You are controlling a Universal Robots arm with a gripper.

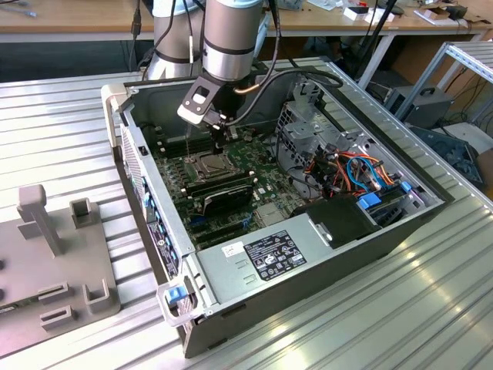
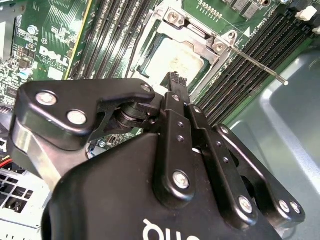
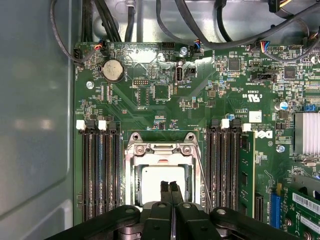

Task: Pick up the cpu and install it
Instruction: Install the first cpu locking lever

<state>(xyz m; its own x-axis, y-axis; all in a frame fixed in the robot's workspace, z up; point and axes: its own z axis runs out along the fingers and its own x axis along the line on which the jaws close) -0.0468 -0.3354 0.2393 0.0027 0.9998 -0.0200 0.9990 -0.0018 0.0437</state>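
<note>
Over the middle of the motherboard (image 3: 165, 105), inside the open computer case (image 1: 308, 262), your gripper (image 3: 168, 186) hangs with its two black fingers (image 3: 163, 190) pressed together and nothing between them. Straight under the tips lies the cpu (image 3: 152, 177), flat in its socket, its pale metal top smeared with dull marks. You can see the socket's metal frame (image 3: 162, 148) bordering the chip, and a thin lever (image 2: 260, 67) running out from one corner of it toward the case wall. Black memory slots (image 3: 100, 170) flank the socket on both sides. Whether the tips touch the cpu, you cannot tell from these views.
</note>
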